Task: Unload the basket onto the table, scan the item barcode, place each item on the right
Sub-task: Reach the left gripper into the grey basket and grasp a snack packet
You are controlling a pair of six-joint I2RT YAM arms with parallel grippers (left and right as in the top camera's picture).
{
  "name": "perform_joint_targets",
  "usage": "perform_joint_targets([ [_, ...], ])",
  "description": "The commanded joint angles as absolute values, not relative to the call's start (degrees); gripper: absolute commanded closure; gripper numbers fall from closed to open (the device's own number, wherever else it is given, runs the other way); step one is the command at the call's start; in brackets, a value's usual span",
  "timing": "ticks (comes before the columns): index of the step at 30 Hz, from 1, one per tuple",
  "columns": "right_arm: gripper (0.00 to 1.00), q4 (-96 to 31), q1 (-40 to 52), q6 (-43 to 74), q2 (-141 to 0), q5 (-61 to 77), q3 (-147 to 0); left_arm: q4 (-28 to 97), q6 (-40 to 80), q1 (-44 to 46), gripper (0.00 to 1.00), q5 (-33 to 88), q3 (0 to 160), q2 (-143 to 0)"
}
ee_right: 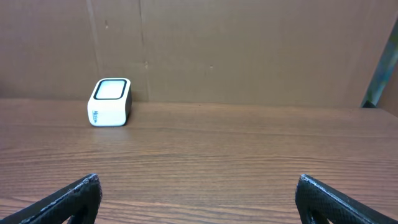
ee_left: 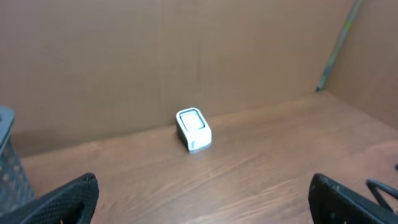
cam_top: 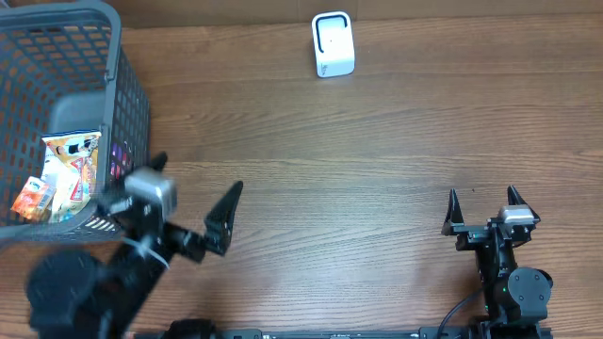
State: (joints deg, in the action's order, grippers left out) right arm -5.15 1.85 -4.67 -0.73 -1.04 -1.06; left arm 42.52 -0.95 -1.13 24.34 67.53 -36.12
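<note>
The left fingers (cam_top: 224, 218) stand spread wide at the lower left of the overhead frame, grasping nothing, just beside the grey mesh basket (cam_top: 132, 104) that fills the upper left corner. Inside the basket, against its near wall, lie a yellow-and-white snack packet (cam_top: 72, 168) and a small orange packet (cam_top: 32, 200); no barcode can be made out on either. The right fingers (cam_top: 453, 212) are at the lower right, likewise released and empty, above bare bench (cam_top: 377, 141). A white scanner (cam_top: 333, 45) stands upright at the top centre of the frame, well apart from both arms, with a brown cardboard wall (ee_right: 249, 50) behind it in the wrist views.
</note>
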Motion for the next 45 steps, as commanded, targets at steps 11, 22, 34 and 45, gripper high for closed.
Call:
perform_joint_targets([
  [11, 0.00, -4.82, 1.54, -4.56, -0.16, -1.39, -0.47, 82.28, 3.55, -6.76, 0.00, -4.01, 137.99, -82.08],
  [22, 0.00, -4.82, 1.54, -4.56, -0.16, -1.39, -0.47, 84.97, 12.93, -36.18, 0.00, 4.08, 154.65, -99.92],
  [34, 0.00, -4.82, 1.54, -4.56, -0.16, -1.37, -0.47, 95.44, 11.81, -39.75, 0.00, -2.72, 154.54, -112.12],
  [45, 0.00, -4.82, 1.54, -4.56, -0.16, -1.37, -0.47, 96.79, 8.08, -36.64, 0.00, 0.99, 149.56, -119.79],
])
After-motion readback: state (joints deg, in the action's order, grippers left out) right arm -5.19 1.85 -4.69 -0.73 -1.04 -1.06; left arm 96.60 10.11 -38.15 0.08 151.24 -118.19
